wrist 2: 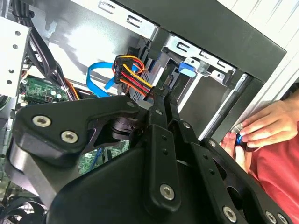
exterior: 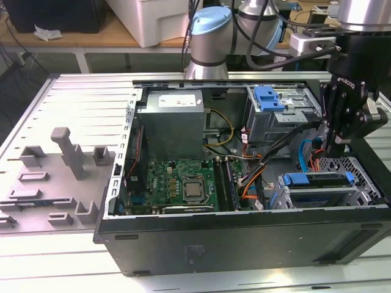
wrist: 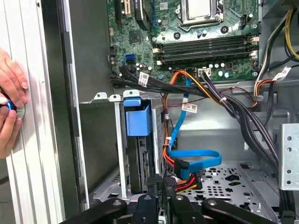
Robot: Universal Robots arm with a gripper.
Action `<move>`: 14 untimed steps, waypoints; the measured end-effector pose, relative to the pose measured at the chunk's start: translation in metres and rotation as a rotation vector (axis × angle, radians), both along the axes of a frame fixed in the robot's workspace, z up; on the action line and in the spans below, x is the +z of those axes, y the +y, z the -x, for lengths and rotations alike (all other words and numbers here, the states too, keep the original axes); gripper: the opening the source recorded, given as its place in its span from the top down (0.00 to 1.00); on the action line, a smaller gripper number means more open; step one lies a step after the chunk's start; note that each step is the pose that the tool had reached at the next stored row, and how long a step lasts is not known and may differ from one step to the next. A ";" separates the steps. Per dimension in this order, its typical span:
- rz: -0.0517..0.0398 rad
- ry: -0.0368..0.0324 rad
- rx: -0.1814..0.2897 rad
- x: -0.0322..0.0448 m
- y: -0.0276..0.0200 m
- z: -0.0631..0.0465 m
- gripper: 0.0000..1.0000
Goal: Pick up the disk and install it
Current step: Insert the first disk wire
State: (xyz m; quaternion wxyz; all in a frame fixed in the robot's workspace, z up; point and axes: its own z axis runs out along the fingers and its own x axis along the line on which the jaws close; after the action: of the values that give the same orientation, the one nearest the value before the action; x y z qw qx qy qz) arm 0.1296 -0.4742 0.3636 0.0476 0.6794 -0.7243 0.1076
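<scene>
Here, in the exterior view, the black metal claw (exterior: 334, 146) hangs close by the grey cage (exterior: 366, 183) holding the flat silver disk (exterior: 317, 179) with a blue frame. In the second wrist view its fingers (wrist 2: 159, 116) are nearly closed, most likely holding something thin. In the first wrist view coloured wires (wrist: 188, 179) lie beside them.

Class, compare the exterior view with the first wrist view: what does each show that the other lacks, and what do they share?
The exterior view adds the grey fixture blocks on the table at the exterior view's left, and the arm's blue-capped joint behind the case. The first wrist view adds a person's hands at the table's edge, apart from the case. Shared: the motherboard, the blue flat cable, the blue-framed disk sitting in its bay, and the gripper close beside that bay.
</scene>
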 end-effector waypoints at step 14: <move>-0.0155 -0.0008 0.000 0.0000 -0.0053 0.000 0.83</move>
State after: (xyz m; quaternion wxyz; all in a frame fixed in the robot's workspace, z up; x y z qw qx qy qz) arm 0.1295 -0.4795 0.3636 0.0420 0.6797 -0.7251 0.1022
